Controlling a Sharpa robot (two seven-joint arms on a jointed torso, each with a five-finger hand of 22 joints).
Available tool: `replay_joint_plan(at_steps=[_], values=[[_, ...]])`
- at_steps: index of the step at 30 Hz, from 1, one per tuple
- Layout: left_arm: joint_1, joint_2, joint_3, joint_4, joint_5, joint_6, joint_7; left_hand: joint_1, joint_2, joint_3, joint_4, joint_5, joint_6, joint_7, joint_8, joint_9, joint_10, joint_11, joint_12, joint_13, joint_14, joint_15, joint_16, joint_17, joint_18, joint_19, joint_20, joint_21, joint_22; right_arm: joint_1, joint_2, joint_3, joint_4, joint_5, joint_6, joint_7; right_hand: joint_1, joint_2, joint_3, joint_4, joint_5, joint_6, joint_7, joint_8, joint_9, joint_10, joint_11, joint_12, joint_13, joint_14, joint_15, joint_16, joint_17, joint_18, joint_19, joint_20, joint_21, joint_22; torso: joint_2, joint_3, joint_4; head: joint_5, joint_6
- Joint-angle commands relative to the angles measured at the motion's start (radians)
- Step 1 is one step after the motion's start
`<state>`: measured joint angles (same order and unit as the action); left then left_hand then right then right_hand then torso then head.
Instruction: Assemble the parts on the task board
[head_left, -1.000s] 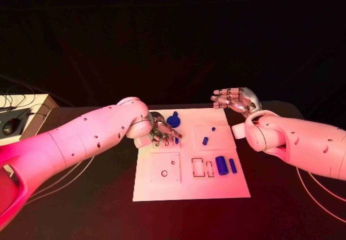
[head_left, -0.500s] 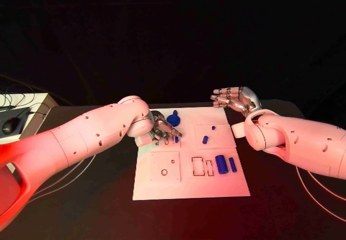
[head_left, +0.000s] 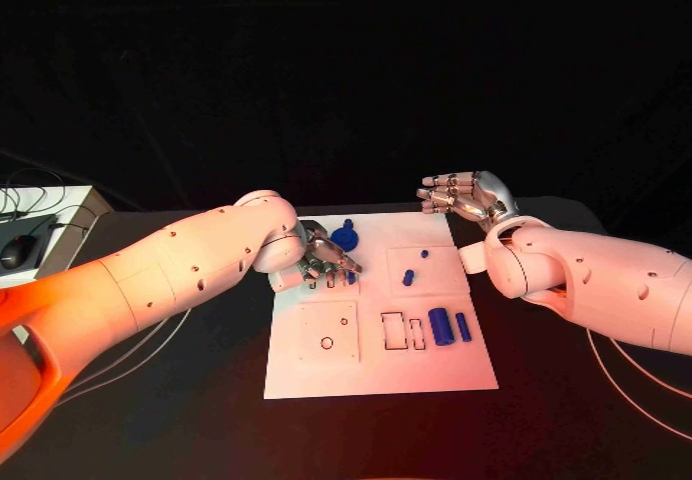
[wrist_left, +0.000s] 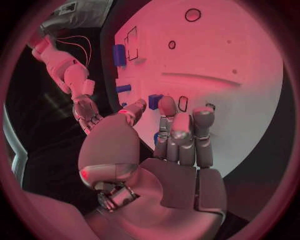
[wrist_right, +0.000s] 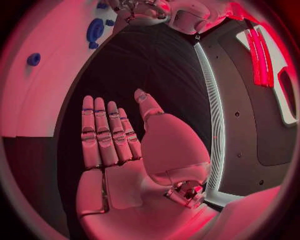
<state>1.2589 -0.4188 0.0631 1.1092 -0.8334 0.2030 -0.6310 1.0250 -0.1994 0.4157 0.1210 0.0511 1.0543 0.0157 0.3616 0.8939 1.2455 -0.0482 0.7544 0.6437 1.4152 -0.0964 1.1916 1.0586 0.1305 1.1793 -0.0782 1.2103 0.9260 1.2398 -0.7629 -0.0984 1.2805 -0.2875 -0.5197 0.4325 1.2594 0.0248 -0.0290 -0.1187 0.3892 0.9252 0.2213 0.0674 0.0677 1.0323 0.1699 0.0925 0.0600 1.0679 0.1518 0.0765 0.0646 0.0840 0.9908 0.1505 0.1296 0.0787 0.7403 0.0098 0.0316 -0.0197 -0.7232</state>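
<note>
- The left hand (head_left: 326, 262) is hovering low over the far left part of the task board (head_left: 433, 370), fingers apart and bent downward. Whether anything is pinched in them I cannot tell; in the left wrist view the fingertips (wrist_left: 167, 106) are lying just beside a small blue block (wrist_left: 154, 100) and an oval slot (wrist_left: 182, 103).
- Judging the risk here: the fingers are hiding the slot from the head camera, so a small part could be tilting or jamming at the slot's edge, or getting knocked sideways across the board.
- A blue round knobbed part (head_left: 345, 237) is sitting just beyond the left hand's fingers; a careless sweep could be nudging it.
- Two small blue pegs are lying between the two hands, clear of both.
- Two blue cylinders, one thick (head_left: 441, 326) and one thin (head_left: 463, 326), are lying near the front of the board, well away from both hands, beside two rectangular recesses (head_left: 394, 332).
- The right hand (head_left: 464, 197) is resting in the air past the board's far right corner, fingers loosely spread, holding nothing.
- Count: one board, six blue parts visible, two hands.
</note>
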Motion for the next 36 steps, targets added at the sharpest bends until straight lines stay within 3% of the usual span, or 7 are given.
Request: replay_joint_plan(at_steps=[1,24,32,36], values=[[0.001,0.005,0.000,-0.003,0.008,0.018,0.003,0.012,0.005,-0.004,-0.010,0.002,0.007,-0.002,-0.006,0.002,-0.002,-0.004,0.006,-0.002,0.002,-0.002,0.007,0.003,-0.003,0.006,0.000,-0.002,0.003,0.000,0.002,0.000,0.000,0.000,0.018,0.004,0.008,-0.001,-0.007,-0.002,-0.003,-0.007,0.001,-0.003,-0.001,-0.007,0.003,0.002,0.000,-0.009,0.001,-0.005,0.000,-0.003,-0.008,-0.001,0.003,-0.002,0.000,0.0000,0.0002,-0.001,-0.002],[0.001,0.006,-0.001,-0.011,0.015,0.042,0.016,0.058,0.026,0.007,-0.049,0.002,0.016,-0.002,-0.037,-0.013,-0.003,-0.004,-0.002,-0.006,0.000,-0.001,0.004,0.002,-0.004,0.004,0.002,-0.006,0.015,0.000,0.004,0.000,0.000,0.000,0.023,0.001,0.009,-0.001,-0.007,-0.002,-0.003,-0.009,0.002,-0.003,0.000,-0.010,0.003,0.003,-0.001,-0.013,0.003,-0.005,0.000,-0.003,-0.012,0.001,0.003,-0.004,-0.002,0.0004,0.0006,0.007,-0.012],[0.001,0.007,-0.001,-0.014,0.020,0.051,0.022,0.078,0.045,0.079,-0.078,0.004,0.025,-0.001,-0.076,-0.043,-0.006,-0.004,-0.009,-0.006,-0.002,-0.002,0.004,0.004,-0.006,0.002,0.001,-0.008,0.021,0.000,0.005,0.000,-0.001,-0.001,0.026,0.001,0.008,0.000,-0.007,-0.002,-0.003,-0.010,0.002,-0.003,0.000,-0.010,0.004,0.003,-0.001,-0.014,0.003,-0.005,0.000,-0.002,-0.013,0.001,0.003,-0.004,-0.002,0.0001,-0.0003,0.008,-0.013],[0.001,0.006,-0.001,-0.015,0.024,0.051,0.027,0.079,0.055,0.145,-0.111,0.017,0.031,0.001,-0.104,-0.063,-0.006,-0.003,-0.013,-0.007,-0.003,-0.001,0.005,0.004,-0.009,0.001,-0.001,-0.008,0.024,-0.001,0.006,0.000,-0.002,-0.001,0.027,0.001,0.008,0.000,-0.007,-0.002,-0.003,-0.010,0.002,-0.003,0.000,-0.010,0.004,0.003,-0.001,-0.014,0.003,-0.005,0.000,-0.002,-0.013,0.001,0.003,-0.004,-0.002,0.0006,-0.0005,0.010,-0.011]])
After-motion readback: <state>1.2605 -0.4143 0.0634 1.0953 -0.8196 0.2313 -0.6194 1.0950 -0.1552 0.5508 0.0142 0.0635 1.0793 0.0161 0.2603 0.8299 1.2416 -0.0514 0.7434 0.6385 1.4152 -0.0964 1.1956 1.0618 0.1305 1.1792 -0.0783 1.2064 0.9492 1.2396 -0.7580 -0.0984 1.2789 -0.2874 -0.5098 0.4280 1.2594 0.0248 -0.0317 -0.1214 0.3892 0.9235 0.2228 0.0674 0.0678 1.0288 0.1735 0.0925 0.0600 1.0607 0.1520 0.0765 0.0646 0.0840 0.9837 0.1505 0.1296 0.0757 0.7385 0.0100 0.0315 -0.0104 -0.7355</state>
